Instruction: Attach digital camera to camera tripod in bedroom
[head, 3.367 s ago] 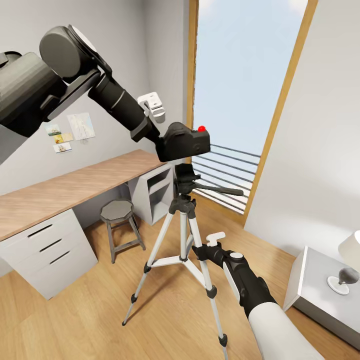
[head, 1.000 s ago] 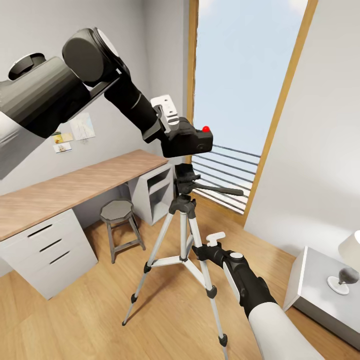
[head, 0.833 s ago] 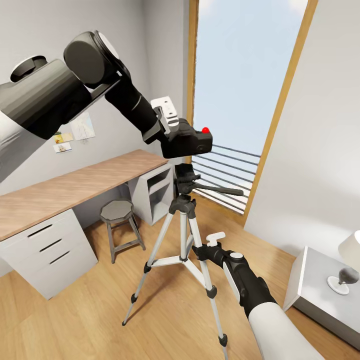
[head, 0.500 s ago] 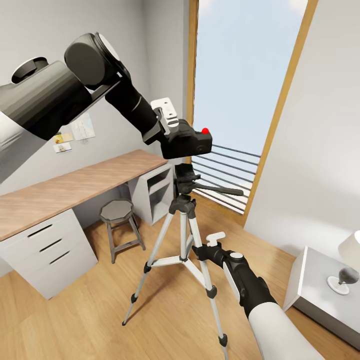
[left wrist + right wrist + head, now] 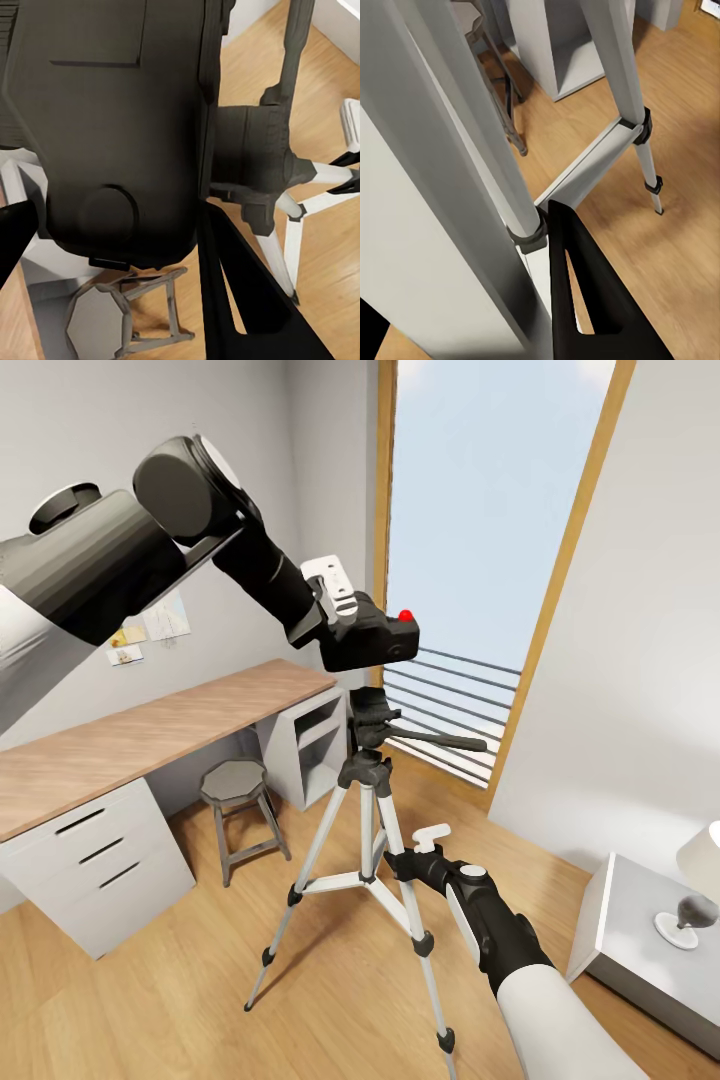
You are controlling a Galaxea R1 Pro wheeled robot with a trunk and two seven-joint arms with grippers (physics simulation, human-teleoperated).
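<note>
My left gripper (image 5: 345, 632) is shut on the digital camera (image 5: 375, 642), a small black box with a red dot on top. It hangs just above the black head (image 5: 368, 718) of the camera tripod (image 5: 366, 830), with a narrow gap between them. In the left wrist view the digital camera (image 5: 112, 127) sits between the dark fingers (image 5: 225, 285), and the tripod head (image 5: 255, 157) lies beyond it. Lower down, my right gripper (image 5: 398, 863) is closed around a silver tripod leg (image 5: 472, 150), just above a black leg joint (image 5: 531, 234).
A long wood-topped desk (image 5: 150, 730) with white drawers (image 5: 100, 860) runs along the left wall. A small metal stool (image 5: 235, 785) stands in front of it. Behind the tripod is a tall wood-framed window (image 5: 480, 510). A white nightstand (image 5: 630, 930) with a lamp sits at the right.
The left arm has shifted the digital camera slightly up and to the left over the tripod head. The right arm and the tripod have not moved.
</note>
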